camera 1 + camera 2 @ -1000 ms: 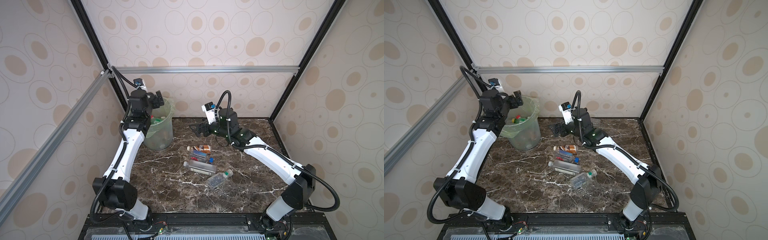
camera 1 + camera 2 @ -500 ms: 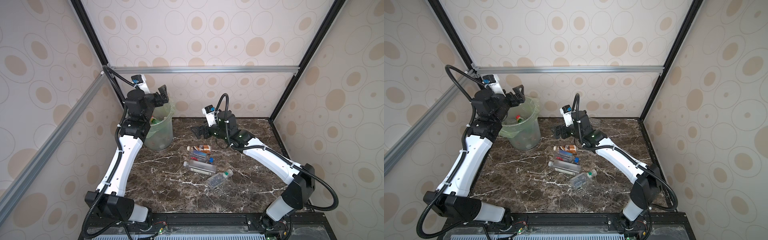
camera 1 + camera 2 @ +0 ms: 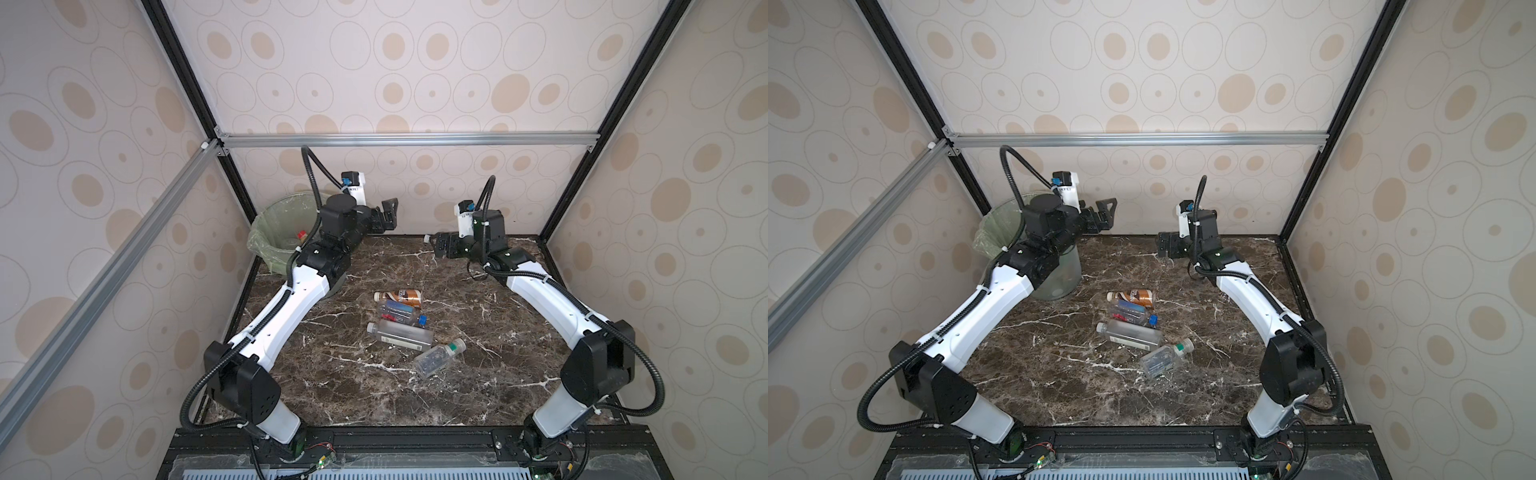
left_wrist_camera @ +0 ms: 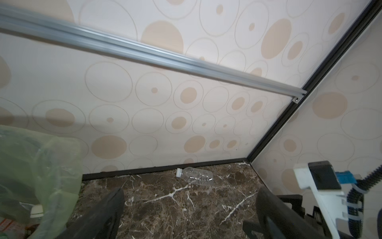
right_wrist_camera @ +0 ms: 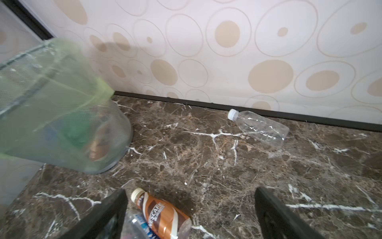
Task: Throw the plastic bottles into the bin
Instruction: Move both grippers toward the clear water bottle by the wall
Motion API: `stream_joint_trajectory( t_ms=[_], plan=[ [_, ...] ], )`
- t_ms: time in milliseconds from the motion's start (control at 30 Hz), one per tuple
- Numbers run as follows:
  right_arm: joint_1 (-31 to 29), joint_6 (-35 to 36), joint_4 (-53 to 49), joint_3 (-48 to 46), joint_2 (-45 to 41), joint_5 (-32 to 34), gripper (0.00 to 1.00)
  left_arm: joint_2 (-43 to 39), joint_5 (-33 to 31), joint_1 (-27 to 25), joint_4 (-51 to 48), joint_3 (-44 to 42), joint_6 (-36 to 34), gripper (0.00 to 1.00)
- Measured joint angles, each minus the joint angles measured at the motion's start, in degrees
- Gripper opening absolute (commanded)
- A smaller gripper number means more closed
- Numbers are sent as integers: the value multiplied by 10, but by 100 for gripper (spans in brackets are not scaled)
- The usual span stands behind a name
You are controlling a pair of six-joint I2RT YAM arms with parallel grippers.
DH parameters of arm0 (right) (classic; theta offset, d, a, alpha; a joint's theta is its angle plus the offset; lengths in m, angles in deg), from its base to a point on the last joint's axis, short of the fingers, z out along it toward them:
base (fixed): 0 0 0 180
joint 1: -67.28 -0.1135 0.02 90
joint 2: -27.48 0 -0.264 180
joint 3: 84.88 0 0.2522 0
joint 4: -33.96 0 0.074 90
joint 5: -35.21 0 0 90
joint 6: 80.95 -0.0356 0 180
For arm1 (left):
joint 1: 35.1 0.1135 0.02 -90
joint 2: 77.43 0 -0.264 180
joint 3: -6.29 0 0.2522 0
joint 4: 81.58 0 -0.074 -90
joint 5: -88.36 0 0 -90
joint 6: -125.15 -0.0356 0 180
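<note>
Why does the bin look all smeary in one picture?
In the right wrist view the bin is smeared, likely motion blur, while the clear bottle looks sharper; in the left wrist view the rail is streaky too; both top views are crisp.

Both top views look down from the near side. Low wrist views face the far wall, sharing a clear bottle.
</note>
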Motion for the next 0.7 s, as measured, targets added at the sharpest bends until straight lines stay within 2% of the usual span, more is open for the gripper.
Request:
stream_joint_trajectory(
  t_ms=[133, 333, 700],
  plan=[
    [29, -4, 0, 13, 59, -18, 99, 50, -2, -24, -3, 5, 0, 99],
    [67, -4, -1, 82, 156, -32, 99, 111, -2, -51, -12, 14, 0, 99],
    [92, -7, -27, 239, 306, -58, 99, 183, -14, -52, -28, 35, 3, 99]
  ],
)
